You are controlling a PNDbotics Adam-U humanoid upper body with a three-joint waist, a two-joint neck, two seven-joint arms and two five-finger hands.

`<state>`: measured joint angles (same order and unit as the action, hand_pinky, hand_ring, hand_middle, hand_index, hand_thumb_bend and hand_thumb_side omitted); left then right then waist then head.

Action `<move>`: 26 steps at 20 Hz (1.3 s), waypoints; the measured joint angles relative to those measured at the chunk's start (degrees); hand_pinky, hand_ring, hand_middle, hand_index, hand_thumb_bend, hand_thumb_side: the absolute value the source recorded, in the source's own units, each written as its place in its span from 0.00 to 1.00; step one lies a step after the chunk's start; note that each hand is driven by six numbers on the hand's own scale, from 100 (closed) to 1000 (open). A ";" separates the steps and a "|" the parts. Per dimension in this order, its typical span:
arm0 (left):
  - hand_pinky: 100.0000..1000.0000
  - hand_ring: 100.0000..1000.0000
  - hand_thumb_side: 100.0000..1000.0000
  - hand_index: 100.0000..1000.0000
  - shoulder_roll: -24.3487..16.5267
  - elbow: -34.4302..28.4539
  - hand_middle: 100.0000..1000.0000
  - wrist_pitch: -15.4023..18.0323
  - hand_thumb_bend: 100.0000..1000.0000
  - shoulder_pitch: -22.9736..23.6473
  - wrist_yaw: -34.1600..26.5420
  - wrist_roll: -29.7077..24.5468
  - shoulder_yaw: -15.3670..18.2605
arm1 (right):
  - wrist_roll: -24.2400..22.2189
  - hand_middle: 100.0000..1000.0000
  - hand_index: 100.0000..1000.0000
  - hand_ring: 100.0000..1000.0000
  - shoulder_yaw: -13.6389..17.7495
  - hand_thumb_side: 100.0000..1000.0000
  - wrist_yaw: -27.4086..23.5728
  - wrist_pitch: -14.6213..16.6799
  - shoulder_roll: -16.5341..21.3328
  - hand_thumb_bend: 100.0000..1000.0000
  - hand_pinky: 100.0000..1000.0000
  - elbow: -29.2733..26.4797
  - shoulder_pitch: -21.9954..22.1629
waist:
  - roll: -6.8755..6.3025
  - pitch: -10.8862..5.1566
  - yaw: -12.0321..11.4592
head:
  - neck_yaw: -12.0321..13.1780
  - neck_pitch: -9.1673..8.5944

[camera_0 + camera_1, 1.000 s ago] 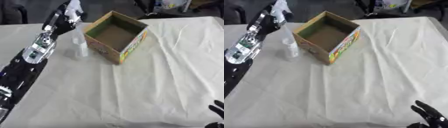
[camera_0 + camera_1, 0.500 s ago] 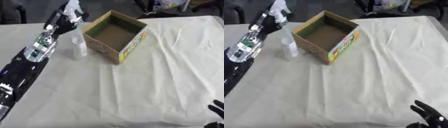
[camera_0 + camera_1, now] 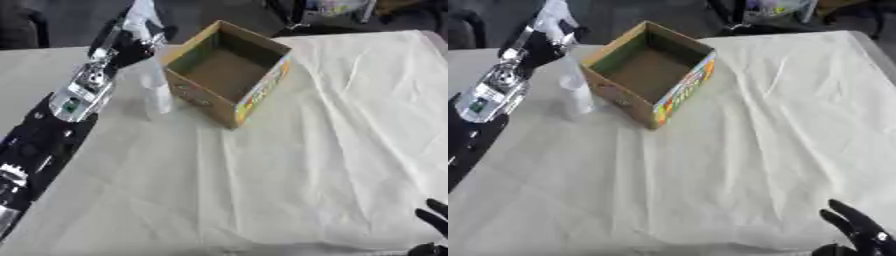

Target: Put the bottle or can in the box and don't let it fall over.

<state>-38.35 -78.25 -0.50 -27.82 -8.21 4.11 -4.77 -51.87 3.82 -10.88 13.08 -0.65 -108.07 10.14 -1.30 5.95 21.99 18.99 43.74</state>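
Counter (image 3: 289, 180) draped in creased white cloth. Open cardboard box (image 3: 229, 72) at upper middle, no flaps, turned cornerwise, bright printing on near right side; inside brown and bare. Clear bottle (image 3: 156, 90) upright on cloth just left of box, near its left corner, not inside; cannot tell whether touching box wall. Left arm in from lower left, running up along left edge. Left hand (image 3: 133, 31) at far left of box, at top of bottle, black; finger posture cannot tell, nor whether anything held. Bottle standing with its spray top at that hand. Right hand (image 3: 857, 234) at lower right corner, idle, dark fingers spread and pointing up, nothing in it, well apart from box and bottle.
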 measured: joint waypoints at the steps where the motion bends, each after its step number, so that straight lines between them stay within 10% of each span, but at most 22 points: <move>1: 0.94 1.00 0.44 0.94 -0.14 0.22 0.75 0.01 0.55 -0.10 -0.05 -0.01 0.00 | 0.00 1.00 1.00 1.00 0.00 0.41 0.00 0.00 0.00 0.00 0.61 0.00 0.00 | 0.00 0.00 0.07 | 0.00 0.00; 26: 0.91 1.00 0.36 0.83 -1.07 3.67 0.58 -0.06 0.40 -1.27 1.44 -2.14 -1.08 | 0.10 1.00 1.00 1.00 -0.38 0.41 0.00 0.14 0.00 0.00 0.61 0.00 0.02 | 0.05 0.29 0.53 | -0.29 0.01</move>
<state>-39.42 -74.58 -0.56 -29.09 -6.77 1.97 -5.86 -51.77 3.44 -10.88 13.23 -0.65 -108.07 10.15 -1.25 6.24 22.52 18.70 43.74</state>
